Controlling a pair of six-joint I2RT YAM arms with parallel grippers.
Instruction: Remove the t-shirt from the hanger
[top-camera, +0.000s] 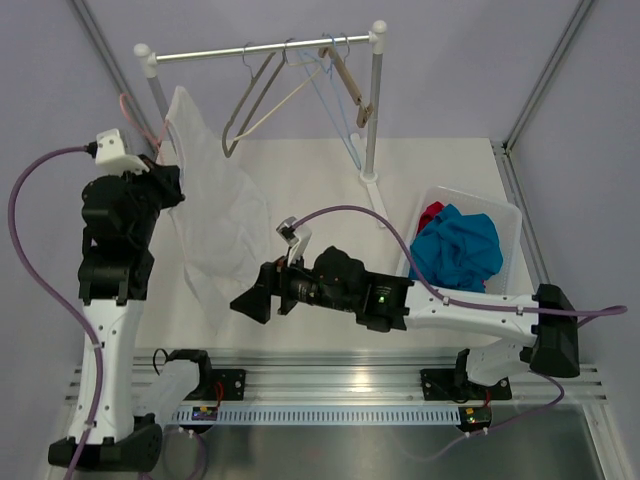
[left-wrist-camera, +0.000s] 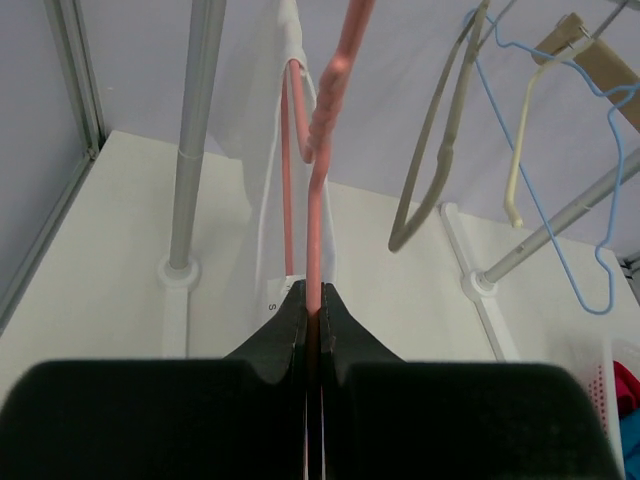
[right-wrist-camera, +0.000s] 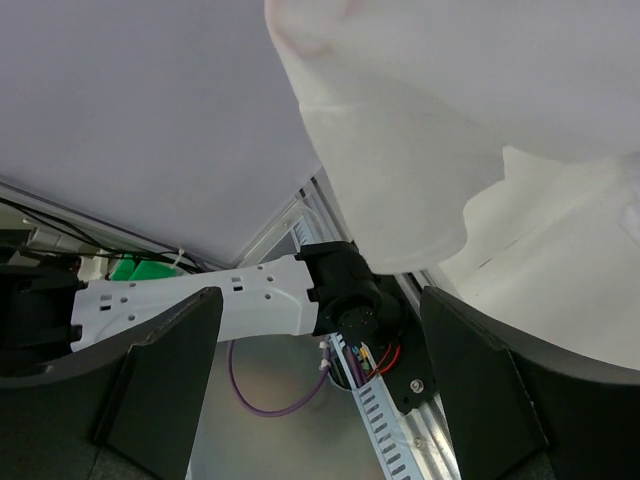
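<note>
on pink hanger (left-wrist-camera: 316, 200), t-shirt (top-camera: 215, 220) vertical, hem to the right

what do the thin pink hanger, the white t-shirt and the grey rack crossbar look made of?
thin pink hanger: looks like plastic-coated wire, slightly glossy, uniform colour.
white t-shirt: thin matte fabric, drapes in soft folds, slightly see-through.
grey rack crossbar: probably metal tube, going by its even satin sheen.

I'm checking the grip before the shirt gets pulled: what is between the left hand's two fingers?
A pink hanger bar, clamped by the shut left hand; the left wrist view shows it, with the white t-shirt behind.
</note>
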